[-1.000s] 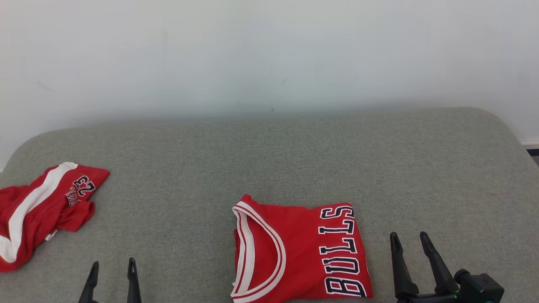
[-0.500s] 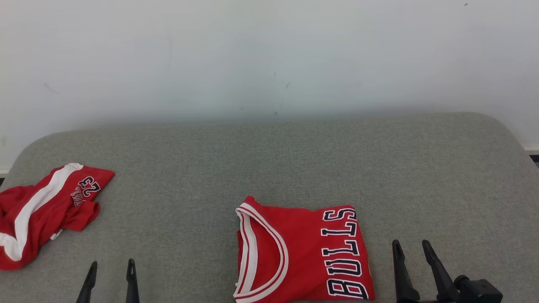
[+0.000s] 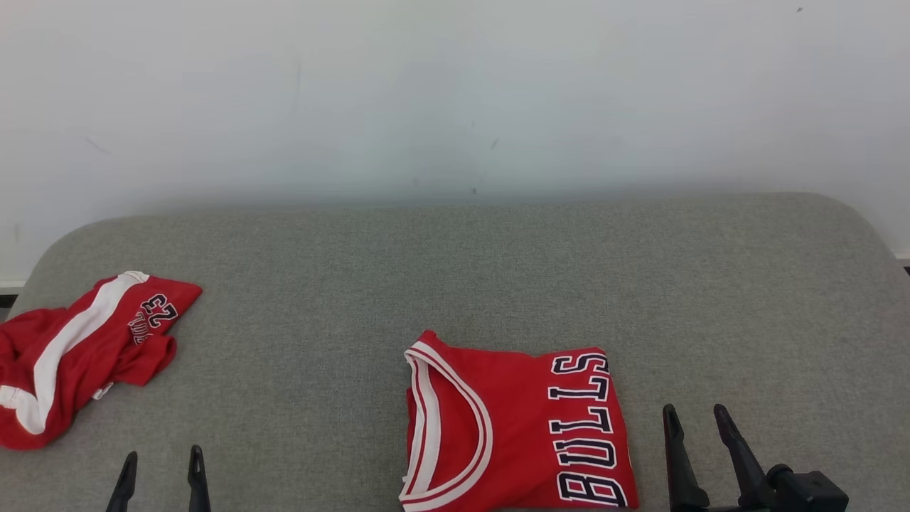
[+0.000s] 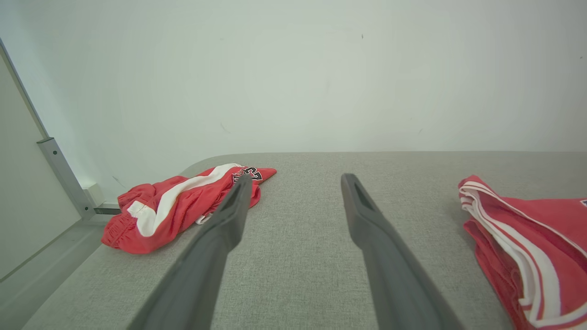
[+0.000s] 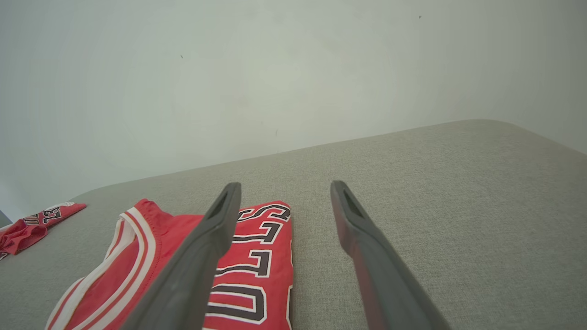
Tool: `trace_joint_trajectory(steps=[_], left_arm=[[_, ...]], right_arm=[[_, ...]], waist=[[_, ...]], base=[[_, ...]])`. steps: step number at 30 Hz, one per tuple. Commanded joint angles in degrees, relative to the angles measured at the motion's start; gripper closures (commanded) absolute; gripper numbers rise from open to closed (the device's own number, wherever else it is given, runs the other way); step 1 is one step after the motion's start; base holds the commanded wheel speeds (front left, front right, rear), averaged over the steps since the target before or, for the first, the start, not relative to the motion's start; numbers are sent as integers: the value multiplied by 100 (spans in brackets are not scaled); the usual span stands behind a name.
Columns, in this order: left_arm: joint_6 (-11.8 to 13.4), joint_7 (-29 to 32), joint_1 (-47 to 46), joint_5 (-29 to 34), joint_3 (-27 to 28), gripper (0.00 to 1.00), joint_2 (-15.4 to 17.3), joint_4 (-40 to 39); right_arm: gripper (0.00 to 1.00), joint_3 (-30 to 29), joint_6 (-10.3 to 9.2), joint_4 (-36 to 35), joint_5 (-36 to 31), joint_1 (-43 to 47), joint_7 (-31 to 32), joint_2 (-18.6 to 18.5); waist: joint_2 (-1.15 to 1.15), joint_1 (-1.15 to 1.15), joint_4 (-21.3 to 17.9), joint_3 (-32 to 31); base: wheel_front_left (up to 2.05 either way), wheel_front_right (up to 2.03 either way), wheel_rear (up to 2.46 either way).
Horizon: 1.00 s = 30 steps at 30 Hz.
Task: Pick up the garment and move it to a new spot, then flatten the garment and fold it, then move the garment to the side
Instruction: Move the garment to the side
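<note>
Grey upholstery [image 3: 498,270] runs wide beneath a bare pale wall [image 3: 455,92], and on it lie two red garments, well apart. The folded jersey [image 3: 512,434], lettering along its right edge and white-trimmed neckline to the left, sits near the front of the cushion at centre. Crumpled shorts [image 3: 78,355] lie at the far left edge.

Both grippers hover empty with jaws spread wide. The right gripper [image 3: 693,411] is just beside the jersey's lettered edge, and the left gripper [image 3: 162,455] is over bare fabric between the two garments.

The jersey looks already folded, so moving it aside is probably what remains, and that is where the fold could come apart. A pinch that catches only the top layer would peel the stack open. Sliding it across the coarse weave would likely bunch the lower layers. Lifting from one side alone could let the free side droop and unroll. The jersey's near edge runs out of the head view, so how close it lies to the cushion's front cannot be told, and a nudge that way might tip it off.

Nothing on the cushion acts as a container, and both garments rest directly on the upholstery.
</note>
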Motion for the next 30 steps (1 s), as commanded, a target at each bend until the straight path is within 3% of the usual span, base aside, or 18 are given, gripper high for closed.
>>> trace_joint_trajectory(steps=[1, 30], left_arm=[[-26, -18, 78, -47, -2, 0, 42, -36], [-136, -18, 133, -65, -201, 0, 190, -14]], right_arm=[[0, 2, -15, -12, -43, -11, -27, -1], [0, 40, -15, 183, -331, -20, -27, -106]], waist=[[0, 0, 2, 0], [0, 0, -16, 6]], base=[[0, 0, 0], [0, 0, 0]])
